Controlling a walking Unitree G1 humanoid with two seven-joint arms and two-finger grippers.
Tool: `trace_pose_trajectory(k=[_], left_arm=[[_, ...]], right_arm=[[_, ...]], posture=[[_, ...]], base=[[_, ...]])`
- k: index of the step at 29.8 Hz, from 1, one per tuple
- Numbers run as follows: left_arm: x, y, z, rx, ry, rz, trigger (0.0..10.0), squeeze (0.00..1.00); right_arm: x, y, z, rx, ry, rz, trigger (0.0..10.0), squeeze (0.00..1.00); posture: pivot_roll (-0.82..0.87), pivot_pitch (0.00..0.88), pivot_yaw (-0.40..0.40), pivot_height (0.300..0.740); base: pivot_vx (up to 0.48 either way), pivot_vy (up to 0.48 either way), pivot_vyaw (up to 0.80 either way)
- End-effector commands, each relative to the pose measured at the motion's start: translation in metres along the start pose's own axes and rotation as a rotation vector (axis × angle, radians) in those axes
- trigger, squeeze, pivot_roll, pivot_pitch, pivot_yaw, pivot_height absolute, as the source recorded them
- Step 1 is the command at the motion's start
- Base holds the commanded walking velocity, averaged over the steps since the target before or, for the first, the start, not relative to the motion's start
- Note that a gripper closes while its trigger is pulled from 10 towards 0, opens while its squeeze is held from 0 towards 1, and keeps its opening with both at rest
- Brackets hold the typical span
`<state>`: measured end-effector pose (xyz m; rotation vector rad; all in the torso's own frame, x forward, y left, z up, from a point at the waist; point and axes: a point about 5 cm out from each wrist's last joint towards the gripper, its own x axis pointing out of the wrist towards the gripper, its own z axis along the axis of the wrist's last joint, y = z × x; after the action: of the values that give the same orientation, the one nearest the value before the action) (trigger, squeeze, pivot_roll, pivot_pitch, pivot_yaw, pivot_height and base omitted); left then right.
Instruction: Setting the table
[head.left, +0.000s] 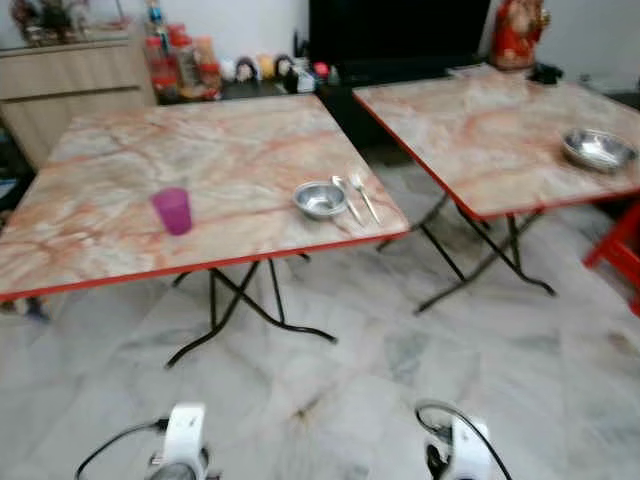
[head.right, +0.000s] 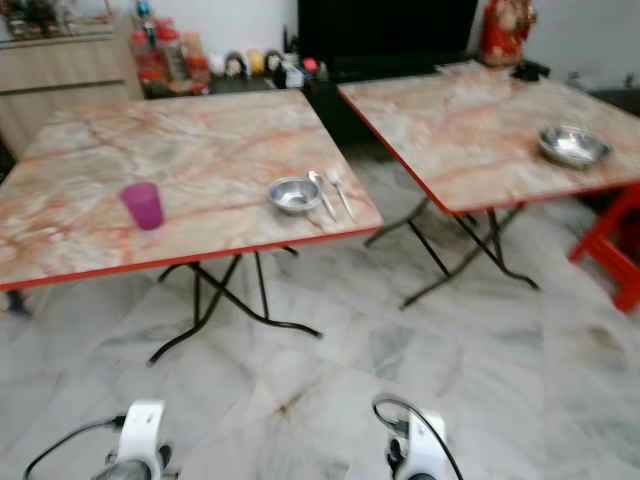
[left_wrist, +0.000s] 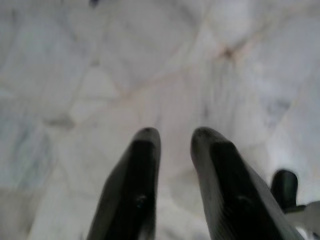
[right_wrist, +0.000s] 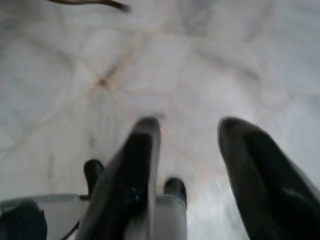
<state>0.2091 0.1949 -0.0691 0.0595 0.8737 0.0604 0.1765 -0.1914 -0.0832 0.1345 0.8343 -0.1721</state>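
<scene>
On the near marble table: purple cup, steel bowl.

Both wrists white casings w/ black looping cables. Left pincer & right pincer: long black tapered fingers, rounded tips.

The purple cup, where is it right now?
The purple cup stands upright on the left table, near its front edge, well left of the small steel bowl.

Near marble-topped table with purple cup, steel bowl, spoon and fork, far table with steel dish
</scene>
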Motion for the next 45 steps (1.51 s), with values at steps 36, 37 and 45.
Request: trace_pose_trajectory(k=[36, 37, 45], left_arm=[[-0.0020, 0.0012, -0.0112, 0.028, 0.037, 0.010, 10.0, 0.00], [-0.0020, 0.0009, -0.0116, 0.035, 0.039, 0.007, 10.0, 0.00], [-0.0018, 0.0003, -0.0110, 0.048, 0.040, 0.004, 10.0, 0.00]], right_arm=[[0.0010, 0.0014, 0.0025, 0.010, -0.002, -0.009, 10.0, 0.00], [0.0009, 0.0015, 0.0023, 0.013, -0.002, -0.010, 10.0, 0.00], [0.0014, 0.0033, 0.0027, 0.019, 0.002, -0.008, 10.0, 0.00]], posture=[[0.02, 0.000, 0.010, 0.740], [0.02, 0.000, 0.010, 0.740], [0.04, 0.000, 0.003, 0.740]], base=[[0.000, 0.000, -0.13], [0.000, 0.000, 0.00], [0.000, 0.000, -0.31]])
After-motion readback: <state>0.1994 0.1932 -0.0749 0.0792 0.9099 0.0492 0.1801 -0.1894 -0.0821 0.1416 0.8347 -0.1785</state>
